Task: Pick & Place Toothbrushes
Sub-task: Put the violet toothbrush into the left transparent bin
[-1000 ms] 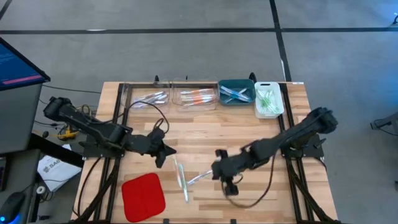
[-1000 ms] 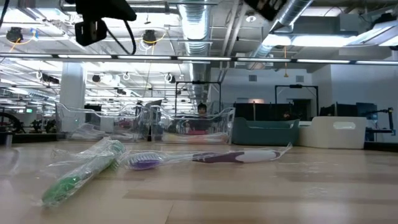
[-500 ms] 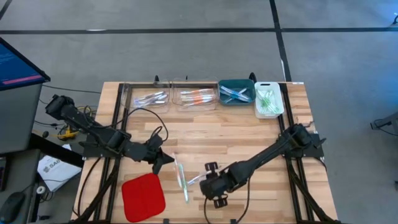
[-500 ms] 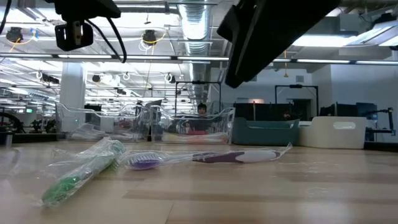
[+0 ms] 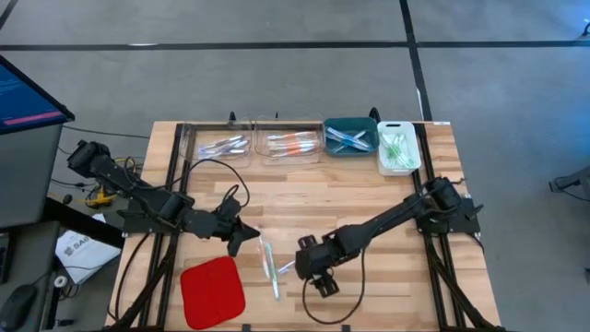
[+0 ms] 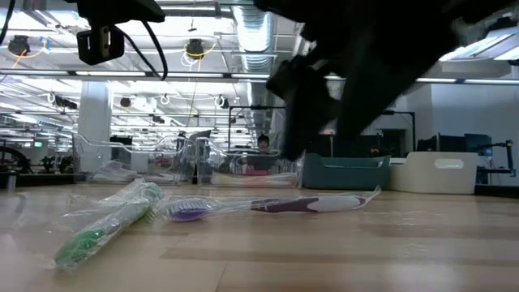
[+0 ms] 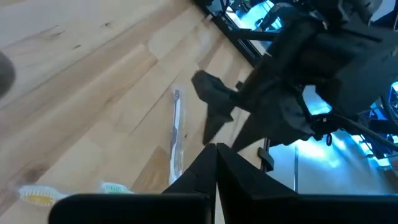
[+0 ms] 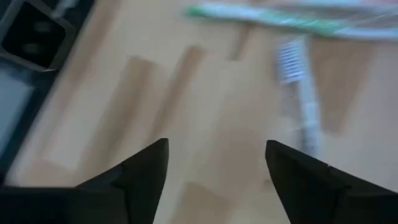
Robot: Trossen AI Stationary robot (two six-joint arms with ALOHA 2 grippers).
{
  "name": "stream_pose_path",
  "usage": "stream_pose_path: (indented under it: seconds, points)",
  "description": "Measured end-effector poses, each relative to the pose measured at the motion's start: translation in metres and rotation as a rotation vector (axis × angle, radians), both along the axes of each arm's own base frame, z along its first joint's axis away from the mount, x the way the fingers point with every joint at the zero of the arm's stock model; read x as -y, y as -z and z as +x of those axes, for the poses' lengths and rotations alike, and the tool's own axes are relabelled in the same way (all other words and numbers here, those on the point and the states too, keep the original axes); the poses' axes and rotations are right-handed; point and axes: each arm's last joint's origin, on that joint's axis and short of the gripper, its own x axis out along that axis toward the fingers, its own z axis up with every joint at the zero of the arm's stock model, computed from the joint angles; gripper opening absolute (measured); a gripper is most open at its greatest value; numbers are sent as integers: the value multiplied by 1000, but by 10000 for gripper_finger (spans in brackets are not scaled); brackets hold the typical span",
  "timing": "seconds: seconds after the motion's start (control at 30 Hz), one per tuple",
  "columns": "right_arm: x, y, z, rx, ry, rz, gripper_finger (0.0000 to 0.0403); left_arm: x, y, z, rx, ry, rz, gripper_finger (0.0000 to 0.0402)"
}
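Toothbrushes lie loose on the wooden table (image 5: 369,184): a green wrapped toothbrush (image 5: 269,265) and a purple-handled toothbrush (image 6: 308,203) beside it. Right gripper (image 5: 302,261) hovers just next to them, fingers spread apart, holding nothing. Left gripper (image 5: 247,231), fingers pressed together, waits near the red pad (image 5: 212,290). More toothbrushes fill four bins (image 5: 313,143) along the far edge.

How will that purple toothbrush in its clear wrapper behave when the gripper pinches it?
The purple toothbrush looks thin and rigid, so probably light and stiff. Its loose clear wrapper may slip or crinkle between the fingers. Lying flat on the table, it may skid when nudged.
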Motion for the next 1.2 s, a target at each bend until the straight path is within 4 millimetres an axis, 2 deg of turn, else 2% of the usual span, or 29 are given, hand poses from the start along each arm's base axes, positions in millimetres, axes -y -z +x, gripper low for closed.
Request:
stream_pose_path:
  seconds: [0.2,0.3,0.47,0.73,0.97,1.2]
  points:
    - [4,-9,-3,72,-39,-162,260,0,-1,0,9,-17,4,2]
    - [14,-1,-4,30,-40,-210,260,-3,-1,1,12,-33,3,2]
    - [30,15,-9,-16,-29,-206,260,-7,-1,3,15,-66,-22,2]
    - [33,21,-18,-11,-83,-199,259,-14,-2,7,19,-102,-29,2]
    - [35,27,-22,-16,-65,-247,259,-20,-2,9,24,-131,-31,2]
    - [41,34,-24,-26,84,-255,259,-25,-2,11,25,-150,-31,2]
